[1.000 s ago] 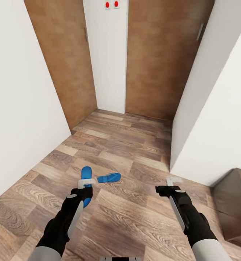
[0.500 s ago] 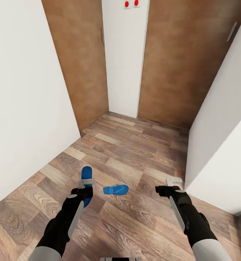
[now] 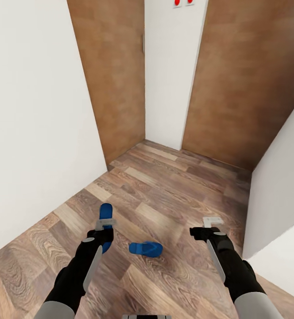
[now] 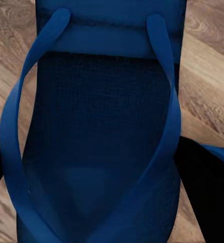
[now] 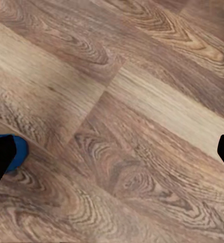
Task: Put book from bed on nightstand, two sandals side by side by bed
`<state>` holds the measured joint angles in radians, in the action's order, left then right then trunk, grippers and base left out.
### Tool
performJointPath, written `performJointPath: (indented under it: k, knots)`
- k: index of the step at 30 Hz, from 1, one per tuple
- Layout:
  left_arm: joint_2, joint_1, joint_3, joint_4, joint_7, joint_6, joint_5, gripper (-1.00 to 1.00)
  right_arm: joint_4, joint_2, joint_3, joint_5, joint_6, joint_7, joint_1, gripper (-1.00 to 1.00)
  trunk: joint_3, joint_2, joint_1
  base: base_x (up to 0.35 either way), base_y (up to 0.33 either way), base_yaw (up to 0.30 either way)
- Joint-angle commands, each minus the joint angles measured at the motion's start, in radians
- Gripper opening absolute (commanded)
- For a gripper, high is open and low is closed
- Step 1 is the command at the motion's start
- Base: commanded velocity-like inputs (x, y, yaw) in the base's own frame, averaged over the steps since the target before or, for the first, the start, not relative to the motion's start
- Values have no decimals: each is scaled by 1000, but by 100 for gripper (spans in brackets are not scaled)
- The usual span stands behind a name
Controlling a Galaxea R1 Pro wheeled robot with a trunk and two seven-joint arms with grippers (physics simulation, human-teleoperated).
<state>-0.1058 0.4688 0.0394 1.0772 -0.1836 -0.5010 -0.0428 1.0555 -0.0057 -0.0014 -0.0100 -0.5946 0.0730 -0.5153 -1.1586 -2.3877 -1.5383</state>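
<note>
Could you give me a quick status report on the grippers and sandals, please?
Left gripper shut on one flat bright blue sandal. Right gripper open, empty. Second blue sandal lying on brown wood-plank floor between arms.

Left arm: extended forward and down, black forearm, grey upper section.
Left gripper (image 3: 105,224): fingers clamped on a blue sandal (image 3: 105,212), held above the floor.
Right arm: extended forward, parallel to the left.
Right gripper (image 3: 212,220): fingers spread apart, nothing between them.
</note>
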Motion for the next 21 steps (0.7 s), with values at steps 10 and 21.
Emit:
performJointPath:
  k: [10, 21]
  knots:
    - [0, 1, 2, 2, -5, -6, -4, -100, 1, 0, 1, -1, -5, 2, 0, 100, 5, 0, 0, 278, -199, 282]
    - [0, 1, 2, 4, -5, -4, -3, -100, 0, 0, 1, -1, -5, 2, 0, 100, 12, 0, 0, -100, -152, 282]
